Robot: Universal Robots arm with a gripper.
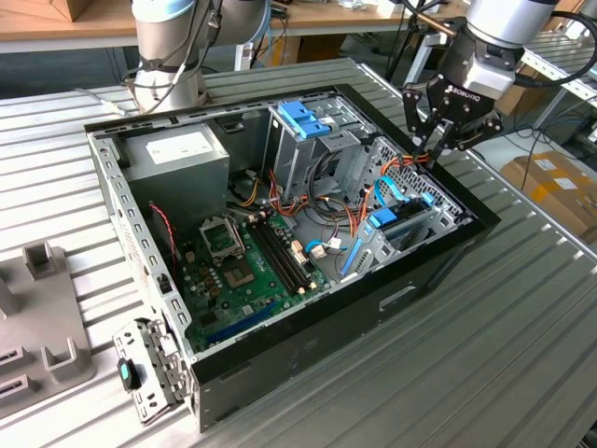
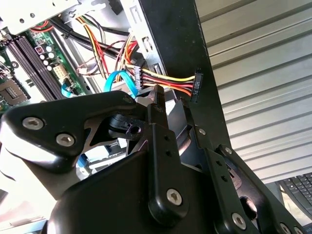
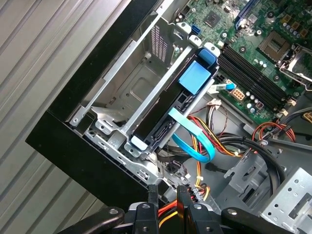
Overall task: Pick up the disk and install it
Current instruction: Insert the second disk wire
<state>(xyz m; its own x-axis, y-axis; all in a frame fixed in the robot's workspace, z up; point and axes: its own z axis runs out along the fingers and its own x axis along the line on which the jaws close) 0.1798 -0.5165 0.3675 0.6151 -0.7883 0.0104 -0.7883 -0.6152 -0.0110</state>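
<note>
A ribbed grey metal tabletop is seen; wooden benches are noted at 12 o'clock.

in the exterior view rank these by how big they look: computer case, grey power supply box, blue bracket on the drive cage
1. computer case, by far the largest
2. grey power supply box
3. blue bracket, the smallest

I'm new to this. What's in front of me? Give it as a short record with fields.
setting: open computer case lying on a ribbed metal table
arm: gripper above the case's edge on the exterior view's right
fingers: nearly closed, holding nothing
disk: with light blue rails, sitting in its bay
inside: green motherboard, grey power supply
</note>
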